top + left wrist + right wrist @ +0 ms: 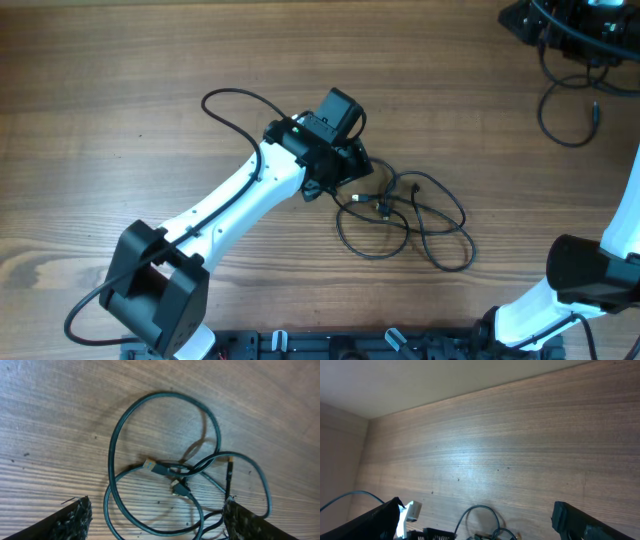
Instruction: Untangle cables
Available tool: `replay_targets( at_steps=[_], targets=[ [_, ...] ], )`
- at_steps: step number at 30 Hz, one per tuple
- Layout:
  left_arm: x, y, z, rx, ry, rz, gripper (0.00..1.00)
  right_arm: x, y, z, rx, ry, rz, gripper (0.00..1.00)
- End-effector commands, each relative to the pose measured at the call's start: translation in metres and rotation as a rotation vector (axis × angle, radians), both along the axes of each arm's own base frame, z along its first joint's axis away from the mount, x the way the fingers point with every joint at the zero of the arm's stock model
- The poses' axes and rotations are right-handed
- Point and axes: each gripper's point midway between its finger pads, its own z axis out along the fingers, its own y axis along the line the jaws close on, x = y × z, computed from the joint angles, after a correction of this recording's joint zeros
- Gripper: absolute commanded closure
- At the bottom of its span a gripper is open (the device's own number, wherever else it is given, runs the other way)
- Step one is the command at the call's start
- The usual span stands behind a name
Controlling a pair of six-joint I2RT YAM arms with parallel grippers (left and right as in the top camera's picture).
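The cables [404,214] lie on the wooden table as loose black loops crossing each other, right of centre. My left gripper [351,173] hangs at their left edge, its fingers hidden under the wrist in the overhead view. In the left wrist view the left gripper [155,521] is open wide and empty, and the cables [159,467] with small plug ends lie below and ahead of the fingers. My right gripper [482,522] is open and empty, high and far from the cables [481,510], which show small at the bottom edge. It is at the top right corner of the overhead view.
A black cord [228,104] of the left arm loops over the table at upper left. My right gripper with its wires [566,60] hangs at the far right corner. The right arm's base [580,275] stands at the front right.
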Motion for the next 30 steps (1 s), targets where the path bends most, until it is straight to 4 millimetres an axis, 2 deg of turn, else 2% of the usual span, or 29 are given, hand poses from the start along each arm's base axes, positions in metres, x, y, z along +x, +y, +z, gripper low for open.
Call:
replay_targets(
  at_steps=[1,10,14,20,30],
  targets=[
    [-0.005,0.009,-0.015,0.036,0.023,0.033,0.16,0.002,-0.002,-0.007,-0.019,0.012,0.007,0.0],
    [-0.023,0.021,-0.045,0.067,0.089,0.087,0.32,0.002,-0.006,-0.009,-0.038,0.017,-0.006,0.0],
    [-0.029,0.014,-0.046,0.059,0.098,0.104,0.37,0.002,-0.007,-0.01,-0.047,0.023,-0.013,0.0],
    [-0.045,-0.002,-0.047,0.059,0.103,0.07,0.38,0.001,-0.007,-0.011,-0.047,0.027,-0.013,0.0],
    [-0.04,-0.011,-0.051,0.021,0.08,0.091,0.53,0.0,-0.007,-0.011,-0.045,0.031,-0.013,0.0]
  ],
)
